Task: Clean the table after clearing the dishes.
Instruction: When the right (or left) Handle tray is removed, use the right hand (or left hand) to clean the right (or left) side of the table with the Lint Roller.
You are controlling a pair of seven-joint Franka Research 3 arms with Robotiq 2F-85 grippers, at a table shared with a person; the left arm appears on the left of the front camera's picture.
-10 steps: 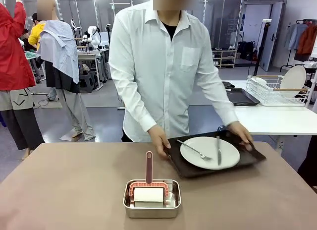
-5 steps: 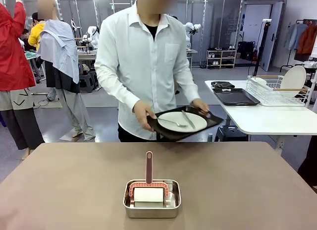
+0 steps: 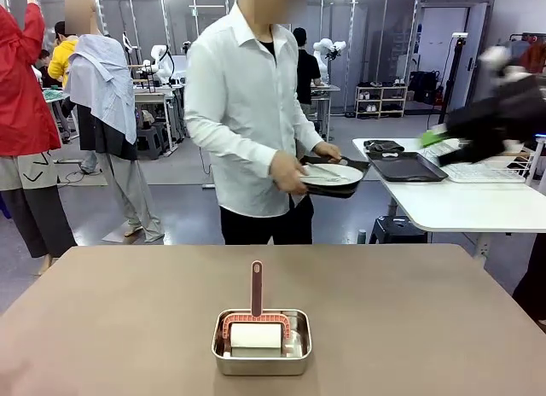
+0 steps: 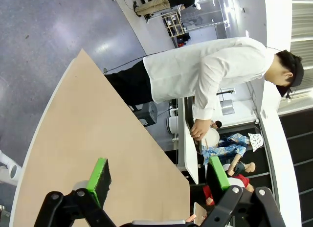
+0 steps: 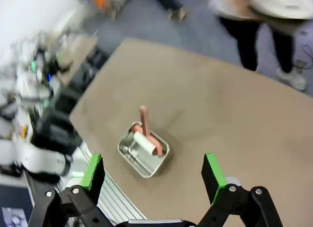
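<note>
Roller (image 3: 256,328) in tin (image 3: 261,362), near-centre of desk (image 3: 426,311) | handle points far | my right pincer (image 5: 152,170) wide, empty, high far-right of it | my left pincer (image 4: 157,168) wide, empty

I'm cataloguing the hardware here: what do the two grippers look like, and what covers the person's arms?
Both the left gripper and the right gripper are black, with jointed linkage fingers, round silver pivot pins and bright green pads. The person's sleeves are long and white, part of a collared shirt.
</note>
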